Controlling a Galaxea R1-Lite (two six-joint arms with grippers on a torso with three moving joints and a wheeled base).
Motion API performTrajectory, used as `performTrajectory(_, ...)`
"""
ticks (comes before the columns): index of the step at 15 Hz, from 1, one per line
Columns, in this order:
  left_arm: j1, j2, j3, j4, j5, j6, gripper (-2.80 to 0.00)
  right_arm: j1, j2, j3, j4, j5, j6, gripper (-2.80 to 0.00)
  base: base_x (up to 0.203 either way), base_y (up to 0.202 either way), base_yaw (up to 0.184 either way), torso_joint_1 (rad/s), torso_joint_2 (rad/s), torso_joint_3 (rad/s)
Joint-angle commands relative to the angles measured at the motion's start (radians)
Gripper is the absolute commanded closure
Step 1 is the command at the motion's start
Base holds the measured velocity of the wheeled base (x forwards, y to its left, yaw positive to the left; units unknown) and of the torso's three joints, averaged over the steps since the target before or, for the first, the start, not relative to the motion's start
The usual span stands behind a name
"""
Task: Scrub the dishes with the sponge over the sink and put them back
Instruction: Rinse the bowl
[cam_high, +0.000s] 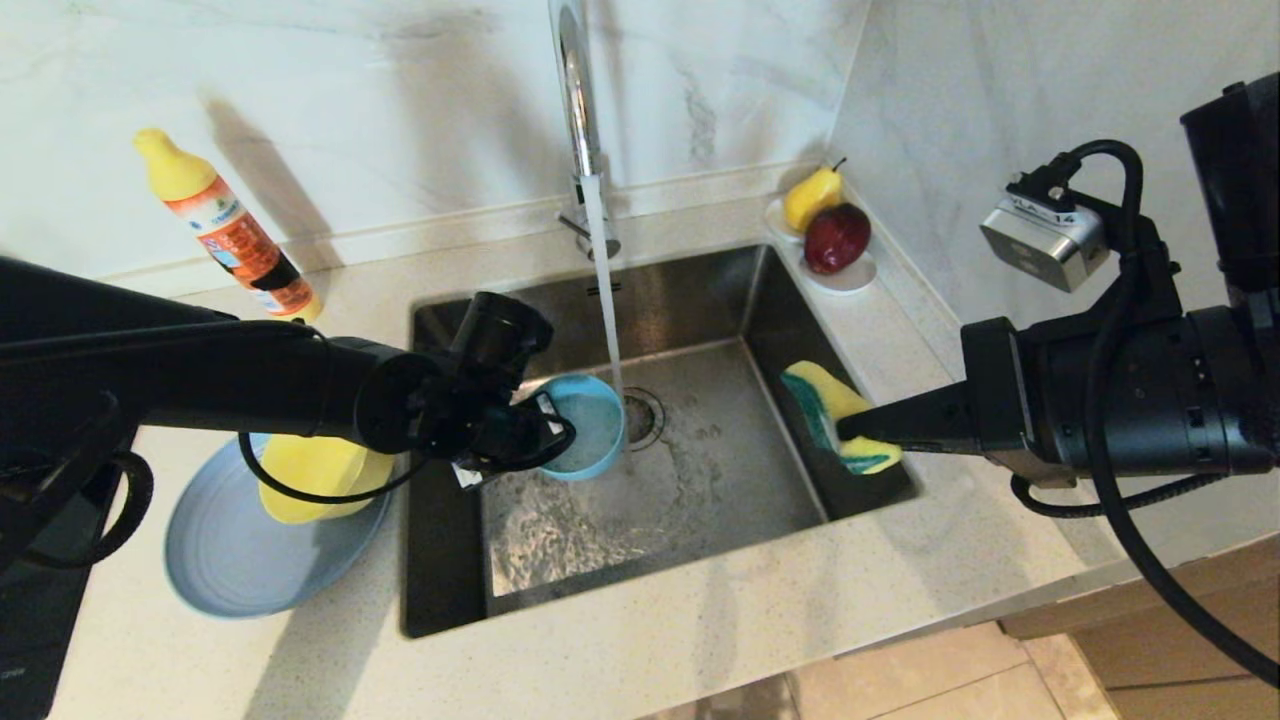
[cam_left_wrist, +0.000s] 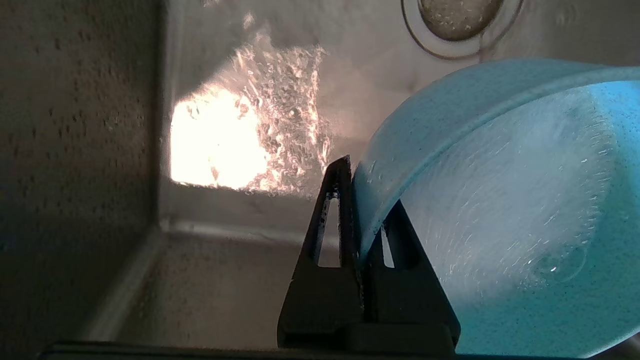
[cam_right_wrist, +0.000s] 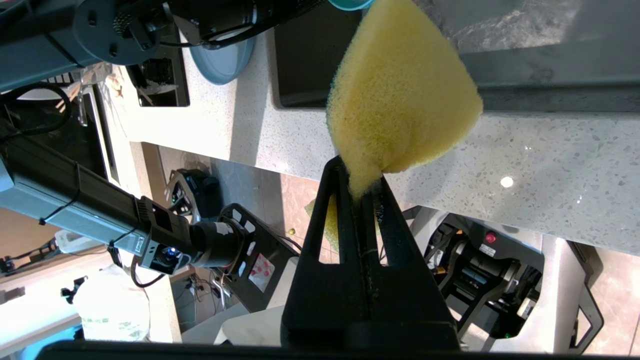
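Observation:
My left gripper (cam_high: 545, 425) (cam_left_wrist: 367, 200) is shut on the rim of the small teal-blue bowl (cam_high: 592, 425) (cam_left_wrist: 505, 210), holding it tilted over the steel sink (cam_high: 700, 300), right beside the running water stream. My right gripper (cam_high: 845, 428) (cam_right_wrist: 357, 175) is shut on the sponge (cam_high: 835, 415) (cam_right_wrist: 400, 95), yellow with a green face, over the sink's right side, apart from the bowl. The yellow-green bowl (cam_high: 315, 480) sits on the grey-blue plate (cam_high: 225, 560) on the counter left of the sink, partly hidden by my left arm.
The tap (cam_high: 578, 110) runs water onto the sink floor near the drain (cam_high: 645, 415) (cam_left_wrist: 460, 20). A yellow-capped orange bottle (cam_high: 230, 235) stands at the back left. A white dish with a pear and red fruit (cam_high: 830, 235) sits at the sink's back right corner.

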Motion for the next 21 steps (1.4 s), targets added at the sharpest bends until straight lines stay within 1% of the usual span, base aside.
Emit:
performTrajectory(1,0.000,-0.015,-0.004,0.000,-0.006,-0.005,0.00,0.000,-0.005,0.001,0.002,0.002,0.002,0.00,0.000,0.000,0.000,0.000,0.00,0.000)
performTrajectory(6,-0.005,0.027,-0.049,-0.008,-0.026,-0.013,0.00,0.000,-0.010,0.008,0.002,0.002,0.002,0.00,0.000,0.000,0.000,0.000,0.00,0.000)
performTrajectory(9,-0.006,0.064,-0.075,-0.007,-0.027,-0.038,0.00,-0.010,-0.007,0.015,0.002,0.003,0.002,0.00,0.000,0.000,0.000,0.000,0.00,0.000)
performTrajectory(11,-0.006,0.068,-0.083,-0.010,-0.032,-0.040,0.00,-0.014,-0.005,0.016,0.002,0.003,0.001,0.00,0.000,0.000,0.000,0.000,0.00,0.000)
performTrajectory(14,-0.006,0.076,-0.105,-0.010,-0.058,-0.055,0.00,-0.015,-0.001,0.019,0.002,0.005,0.001,0.00,0.000,0.000,0.000,0.000,0.00,0.000)
performTrajectory(16,-0.006,0.084,-0.114,-0.011,-0.058,-0.069,0.00,-0.015,-0.002,0.019,0.002,0.005,0.001,0.00,0.000,0.000,0.000,0.000,0.00,0.000)
performTrajectory(21,-0.006,0.118,-0.162,-0.010,-0.057,-0.073,0.00,-0.021,-0.007,0.033,0.001,0.016,-0.001,0.00,0.000,0.000,0.000,0.000,0.00,0.000)
